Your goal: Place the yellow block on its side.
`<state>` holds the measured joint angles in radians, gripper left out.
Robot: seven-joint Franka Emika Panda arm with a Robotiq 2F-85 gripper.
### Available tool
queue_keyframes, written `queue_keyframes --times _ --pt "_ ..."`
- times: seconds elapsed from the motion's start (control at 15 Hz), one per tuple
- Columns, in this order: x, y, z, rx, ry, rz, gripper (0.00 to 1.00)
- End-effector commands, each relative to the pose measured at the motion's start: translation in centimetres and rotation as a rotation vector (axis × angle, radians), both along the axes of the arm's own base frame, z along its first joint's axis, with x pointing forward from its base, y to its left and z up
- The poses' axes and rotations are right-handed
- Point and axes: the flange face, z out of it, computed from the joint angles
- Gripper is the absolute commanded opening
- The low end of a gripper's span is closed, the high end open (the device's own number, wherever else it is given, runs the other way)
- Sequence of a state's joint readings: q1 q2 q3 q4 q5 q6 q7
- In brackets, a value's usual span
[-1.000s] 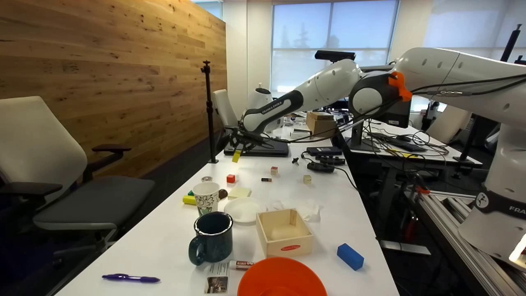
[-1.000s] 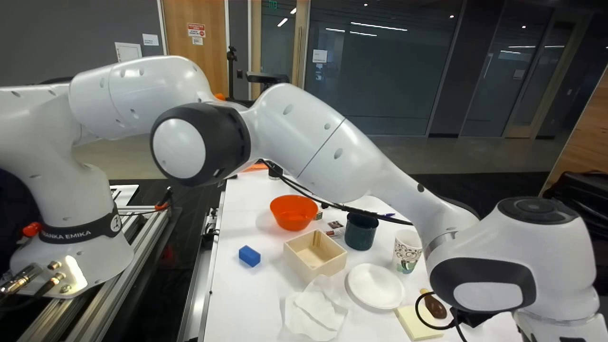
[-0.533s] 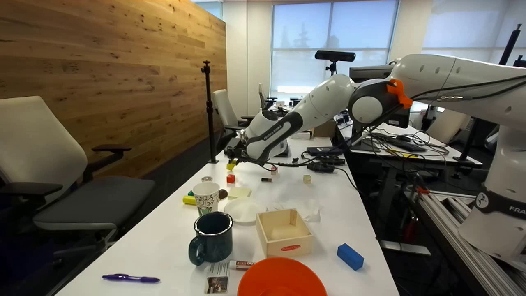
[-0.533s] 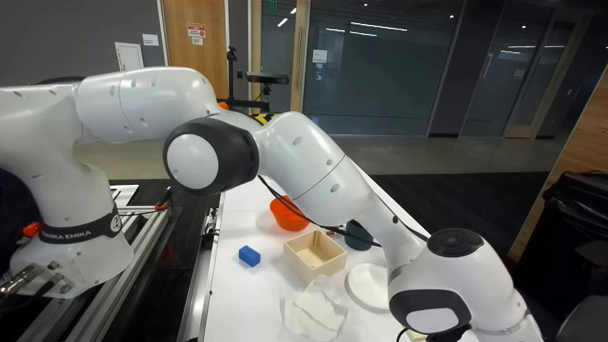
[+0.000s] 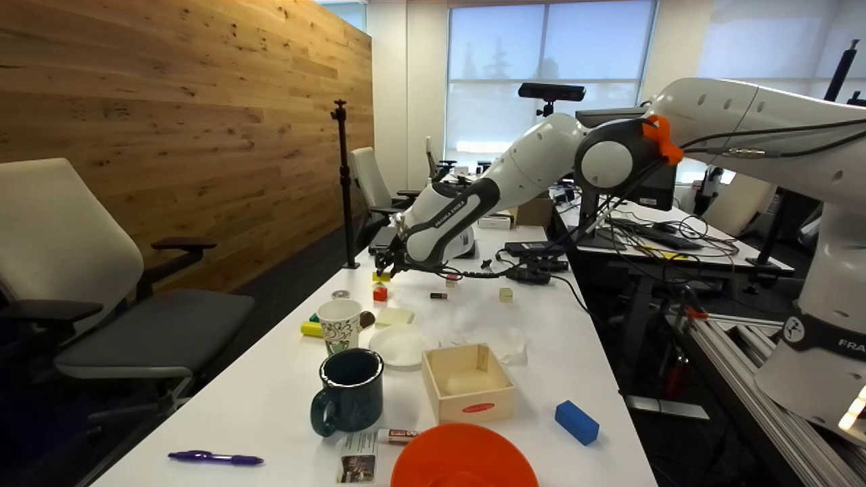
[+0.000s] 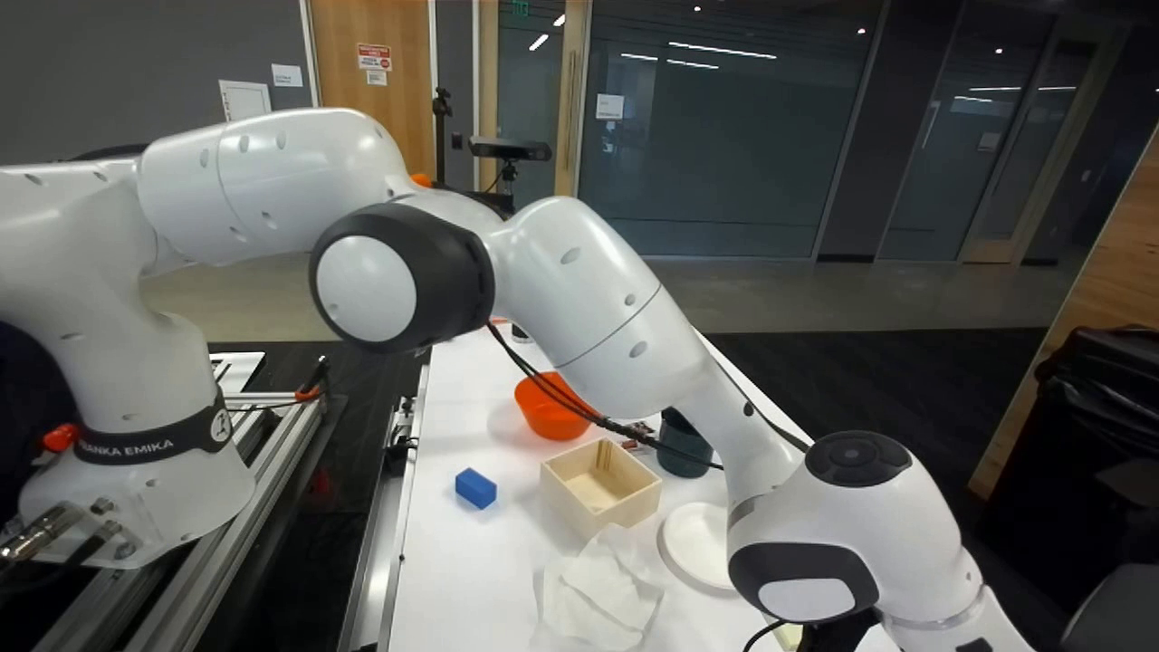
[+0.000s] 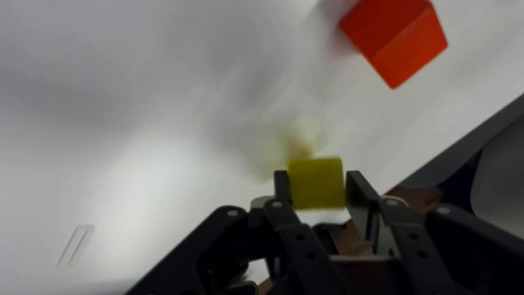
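Observation:
The yellow block point(image 5: 381, 276) is just above or touching the white table in an exterior view; I cannot tell which. Its long side looks about level there, with a faint yellow reflection below it. My gripper point(image 5: 387, 268) is over it, fingers pointing down. In the wrist view the yellow block point(image 7: 316, 184) sits between the two black fingertips of the gripper point(image 7: 317, 178). The left finger touches it and the right finger lies close against it. In an exterior view the arm's wrist point(image 6: 806, 552) is at the lower right, and the block and fingertips are out of sight.
A red cube point(image 5: 380, 294) stands close in front of the block, also in the wrist view point(image 7: 393, 41). Another yellow piece point(image 5: 311, 329) lies beside a paper cup point(image 5: 339, 325). A plate point(image 5: 400, 346), a wooden box point(image 5: 468, 384) and a mug point(image 5: 350, 392) stand nearer.
The yellow block has come down with my gripper from well above the table. It was tilted and now looks level. In the last half second the arm's elbow has risen slightly.

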<state>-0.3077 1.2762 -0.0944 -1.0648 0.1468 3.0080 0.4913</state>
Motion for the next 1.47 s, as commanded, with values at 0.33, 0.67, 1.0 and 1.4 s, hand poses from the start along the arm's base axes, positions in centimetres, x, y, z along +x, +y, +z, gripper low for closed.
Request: queue_keyframes --times 0.33,0.67,1.0,1.4 --pt "-1.5 -0.2 1.1 0.088 0.238 0.043 1.0" --pt "-0.9 -0.8 5.5 0.117 0.296 0.023 1.0" --pt "-1.2 -1.4 11.7 0.135 0.427 -0.016 1.0" --pt "-1.5 1.2 17.3 0.136 0.518 0.041 1.0"
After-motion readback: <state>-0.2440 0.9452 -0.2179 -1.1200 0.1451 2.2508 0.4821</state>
